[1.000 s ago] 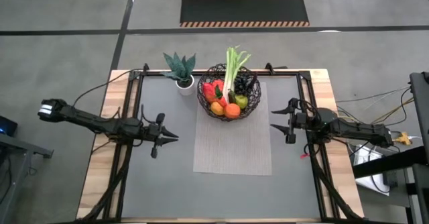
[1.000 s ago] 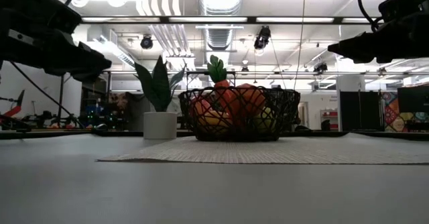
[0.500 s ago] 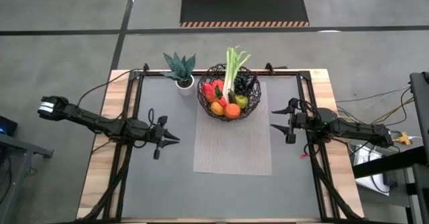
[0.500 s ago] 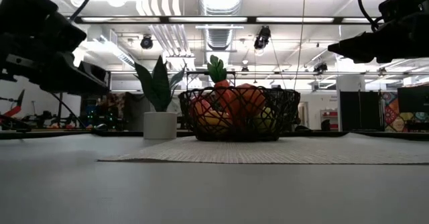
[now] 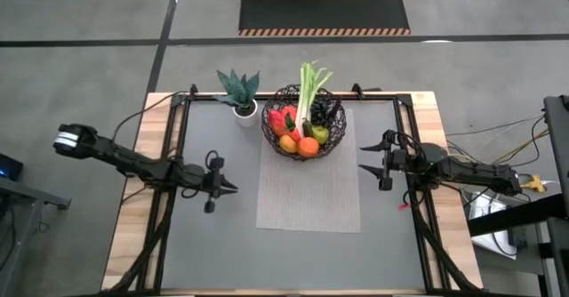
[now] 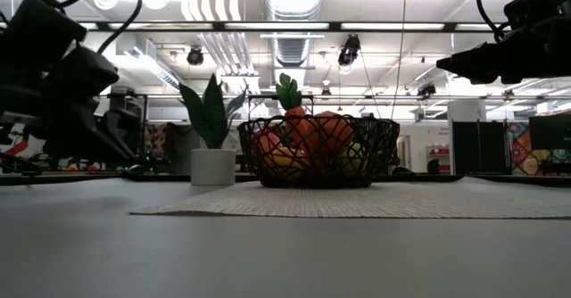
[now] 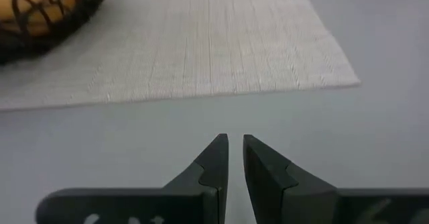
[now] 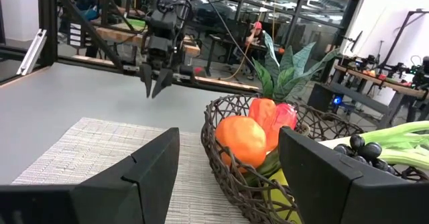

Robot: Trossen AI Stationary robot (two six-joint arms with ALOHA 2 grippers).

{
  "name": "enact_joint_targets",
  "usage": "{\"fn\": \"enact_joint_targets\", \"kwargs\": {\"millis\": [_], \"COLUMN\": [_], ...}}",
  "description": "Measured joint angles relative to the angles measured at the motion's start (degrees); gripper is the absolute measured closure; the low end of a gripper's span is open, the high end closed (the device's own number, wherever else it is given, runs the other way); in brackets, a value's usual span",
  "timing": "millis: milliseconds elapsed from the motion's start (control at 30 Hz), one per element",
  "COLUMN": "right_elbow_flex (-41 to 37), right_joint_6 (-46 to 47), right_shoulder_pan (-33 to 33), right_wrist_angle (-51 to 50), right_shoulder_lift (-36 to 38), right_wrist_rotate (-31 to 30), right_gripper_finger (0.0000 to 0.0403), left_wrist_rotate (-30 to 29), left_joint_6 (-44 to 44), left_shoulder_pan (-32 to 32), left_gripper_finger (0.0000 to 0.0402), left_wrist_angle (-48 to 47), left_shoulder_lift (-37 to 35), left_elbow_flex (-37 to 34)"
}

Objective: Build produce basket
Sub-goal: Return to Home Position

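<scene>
Basket [image 5: 304, 122] sits full of produce [image 5: 308, 146] at the mat's [image 5: 308, 190] far end. Left gripper [image 5: 229, 188], fingers nearly together, and right gripper [image 5: 364, 157], fingers wide apart, hover on either side. Both should withdraw high, clear of the rim.

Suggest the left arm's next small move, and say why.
Probably draw the left gripper back from the mat toward its own side: it is empty, nearly shut, the basket holds the produce, and the right gripper waits open beside the mat.
</scene>
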State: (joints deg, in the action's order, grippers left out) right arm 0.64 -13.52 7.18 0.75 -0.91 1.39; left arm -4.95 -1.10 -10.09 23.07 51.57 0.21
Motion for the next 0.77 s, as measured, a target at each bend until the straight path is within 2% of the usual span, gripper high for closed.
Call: {"fn": "enact_joint_targets", "kwargs": {"millis": [433,767], "right_elbow_flex": [-0.02,-0.02], "right_joint_6": [0.00,0.00], "right_shoulder_pan": [0.00,0.00], "right_wrist_angle": [0.00,-0.02], "right_shoulder_lift": [0.00,0.00], "right_wrist_rotate": [0.00,0.00], "right_gripper_finger": [0.0165,0.0165], "left_wrist_rotate": [0.00,0.01], "left_joint_6": [0.00,-0.02], "left_shoulder_pan": [0.00,0.00], "left_gripper_finger": [0.0373,0.0373], "left_wrist_angle": [0.01,4.12], "left_shoulder_lift": [8.94,13.72], "left_elbow_flex": [-0.02,-0.02]}}
